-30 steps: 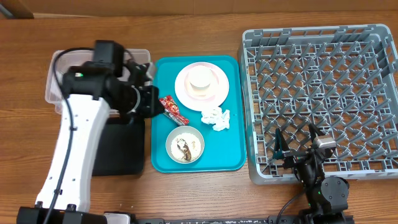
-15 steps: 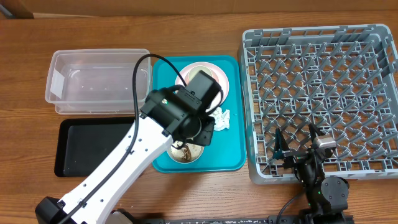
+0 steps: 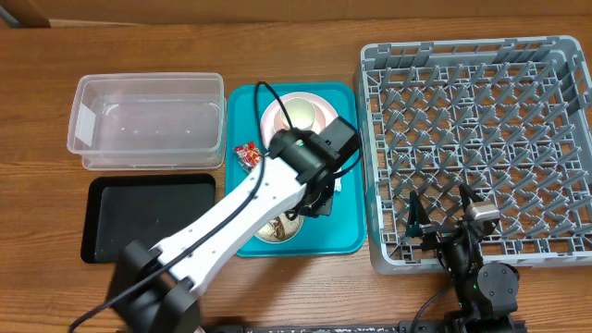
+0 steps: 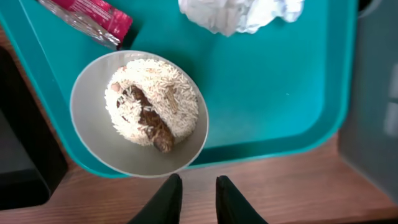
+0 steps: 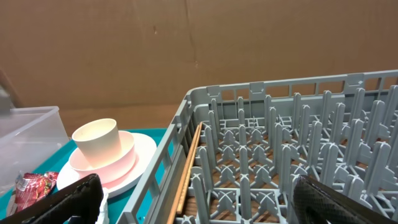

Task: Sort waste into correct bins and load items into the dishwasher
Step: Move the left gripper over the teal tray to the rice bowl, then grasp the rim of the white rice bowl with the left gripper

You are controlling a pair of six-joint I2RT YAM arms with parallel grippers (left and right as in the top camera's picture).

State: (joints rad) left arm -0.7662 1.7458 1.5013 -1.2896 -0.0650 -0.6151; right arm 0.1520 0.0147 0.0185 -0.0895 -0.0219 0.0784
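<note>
Greyish rice bowl (image 4: 93, 140) below empty, barely parted left gripper (image 4: 196, 186), waste sorting underway; next, probably widen, descend, pinch rim.

left arm (image 3: 248, 199) outstretched, left tool (image 4: 196, 185) narrowly parted, right tool (image 5: 198, 198) spread wide

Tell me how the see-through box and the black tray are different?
The see-through box is clear, so the wood shows through; the black tray is dark and solid. The box is deep with tall walls; the tray is shallow. Both are rectangles, lying left of the teal tray.
</note>
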